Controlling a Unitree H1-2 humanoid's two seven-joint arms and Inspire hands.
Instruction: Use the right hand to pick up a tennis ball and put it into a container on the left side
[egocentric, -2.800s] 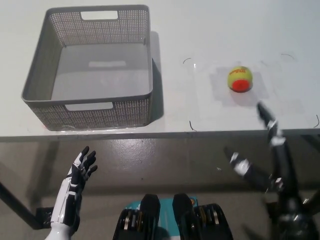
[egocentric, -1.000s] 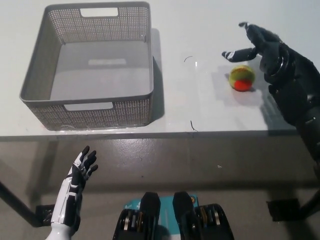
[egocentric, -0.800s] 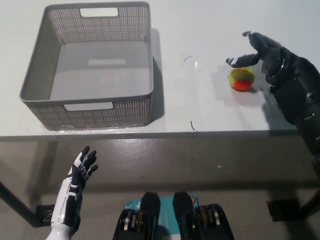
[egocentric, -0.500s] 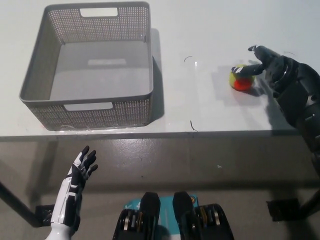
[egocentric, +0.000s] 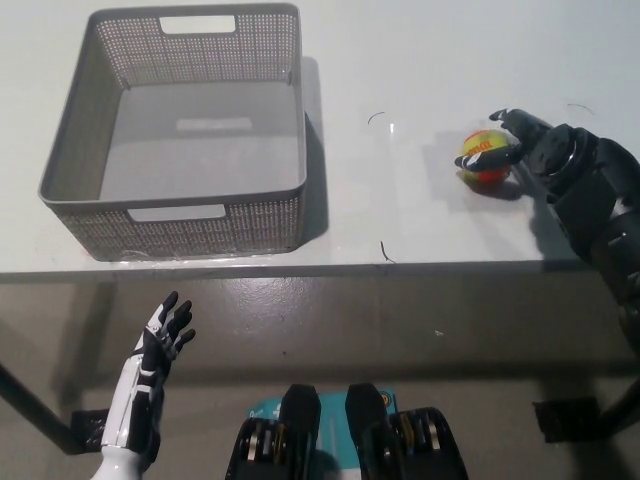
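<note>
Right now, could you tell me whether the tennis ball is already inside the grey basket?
No, the tennis ball sits on the table right of the empty grey basket, with the right robot hand around it.

One tennis ball (egocentric: 482, 157) lies on the white table (egocentric: 420, 220), and one grey mesh container (egocentric: 180, 130) stands there too. Two robot hands are in view: one white left hand (egocentric: 160, 345) and one black right hand (egocentric: 530, 145).

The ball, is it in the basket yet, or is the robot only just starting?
Just starting. The right hand has reached the tennis ball and its fingers curl around it, but the ball sits on the table. The grey basket holds nothing. Lifting, carrying and dropping remain. The left hand rests in front of the table.
</note>
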